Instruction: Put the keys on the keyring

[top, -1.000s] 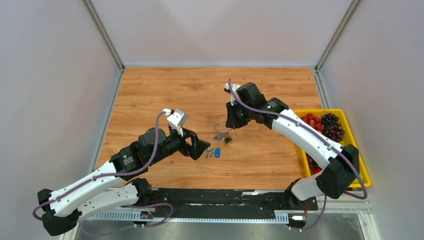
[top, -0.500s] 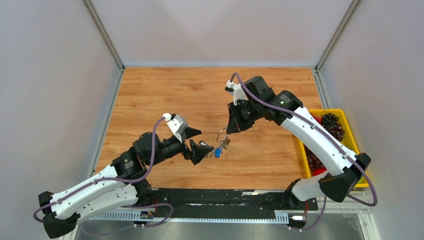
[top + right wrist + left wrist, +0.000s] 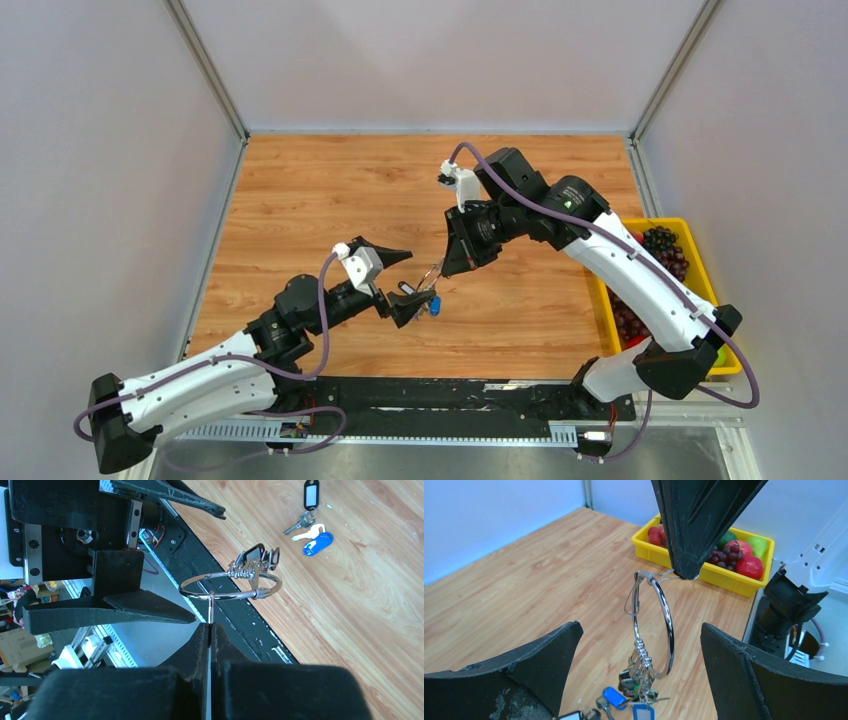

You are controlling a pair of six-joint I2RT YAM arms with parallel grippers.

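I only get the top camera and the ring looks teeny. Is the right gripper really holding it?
Observer: Yes. The right wrist view shows the right gripper shut on a thin wire bit of the keyring.
Kid: Are any keys on it yet?
Observer: The left wrist view shows a bunch of keys hanging at its bottom.
Kid: Any left over?
Observer: A blue-tagged key and a black-tagged key lie loose on the table.
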